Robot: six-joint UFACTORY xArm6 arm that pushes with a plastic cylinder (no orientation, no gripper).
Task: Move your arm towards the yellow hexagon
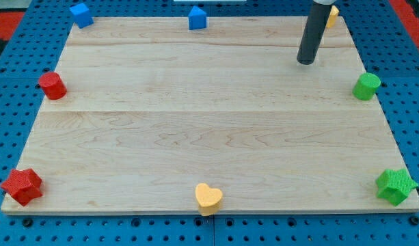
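The yellow hexagon (331,16) sits at the top right corner of the wooden board, partly hidden behind my dark rod. My tip (305,61) rests on the board just below and to the left of the hexagon, a short gap away from it. No block touches the tip.
A blue cube (80,14) and a blue house-shaped block (197,18) lie along the top edge. A red cylinder (52,85) and red star (21,186) are on the left edge. A green cylinder (366,87) and green star (396,186) are on the right. A yellow heart (208,197) is at the bottom.
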